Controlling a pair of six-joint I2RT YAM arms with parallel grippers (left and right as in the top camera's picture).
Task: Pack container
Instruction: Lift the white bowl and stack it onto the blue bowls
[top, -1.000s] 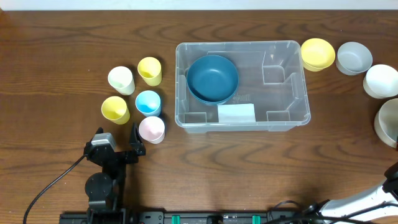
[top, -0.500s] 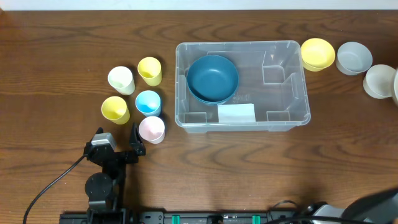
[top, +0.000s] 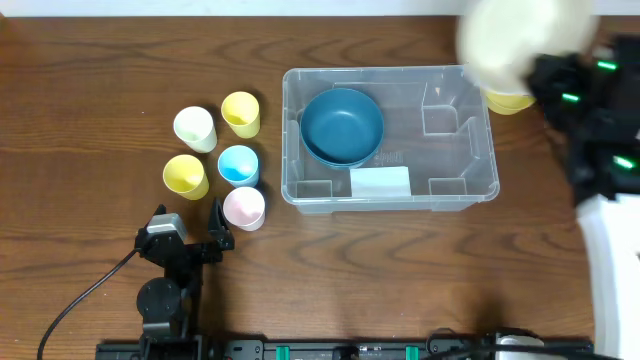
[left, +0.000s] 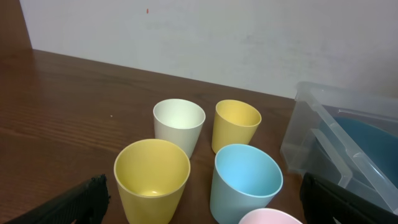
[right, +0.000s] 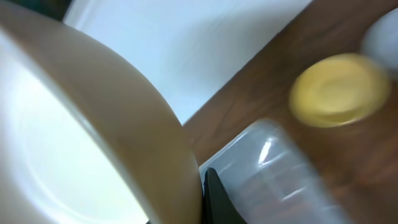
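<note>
The clear container (top: 440, 165) sits mid-way along the desk (top: 100, 60) with a blue bowl (top: 342, 125) in its left half, while the right tool (right: 204, 193), clamped on a blurred cream bowl (top: 522, 40), hangs over its far right corner and the left tool (top: 188, 225) stands wide open near the pink cup (top: 244, 207).

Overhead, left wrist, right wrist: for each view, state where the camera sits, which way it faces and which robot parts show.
Overhead: above the table, looking down; container, left gripper, right gripper.
Left wrist: low, facing cups and wall; own open fingers.
Right wrist: raised, blurred, looking past its held cream bowl; one finger.
Shared: container in all; yellow bowl in overhead and right wrist.
</note>
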